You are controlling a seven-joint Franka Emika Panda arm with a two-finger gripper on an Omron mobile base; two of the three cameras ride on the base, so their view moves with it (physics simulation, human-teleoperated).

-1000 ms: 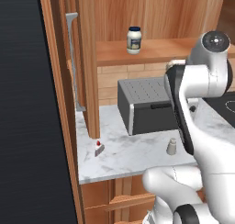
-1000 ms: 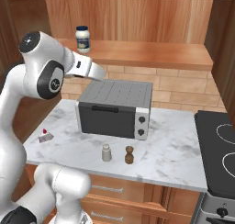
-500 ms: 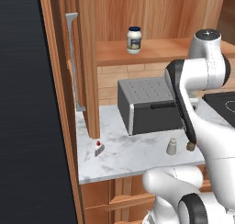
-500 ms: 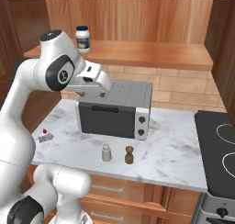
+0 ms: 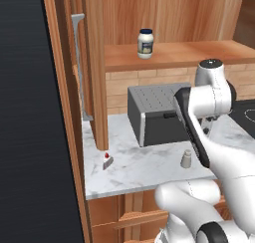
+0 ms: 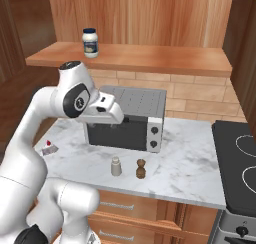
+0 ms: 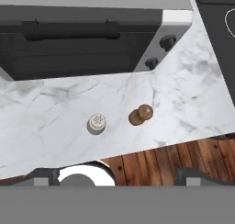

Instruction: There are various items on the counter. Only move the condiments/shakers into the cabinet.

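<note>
The blue-lidded white jar (image 5: 145, 43) (image 6: 90, 42) stands upright on the cabinet's plank shelf (image 6: 150, 58), apart from the arm. Near the front edge of the marbled counter (image 6: 185, 168), the off-white shaker (image 6: 116, 166) (image 7: 97, 122) and the brown pepper mill (image 6: 141, 169) (image 7: 141, 114) stand side by side. The red-topped white wedge (image 6: 48, 148) (image 5: 106, 161) lies at the counter's left end. My gripper (image 7: 117, 175) hangs open and empty above the counter's front edge, looking down on the shaker and mill. Its fingers are wide apart.
The dark grey toaster oven (image 6: 125, 130) (image 7: 82, 35) sits at the back of the counter, just behind the shaker and mill. A black stove (image 6: 240, 163) borders the counter on the right. The open wooden cabinet door (image 5: 94, 62) stands at the left.
The arm has swung down from the shelf by the jar to in front of the toaster oven, above the counter. The jar stays on the shelf.
</note>
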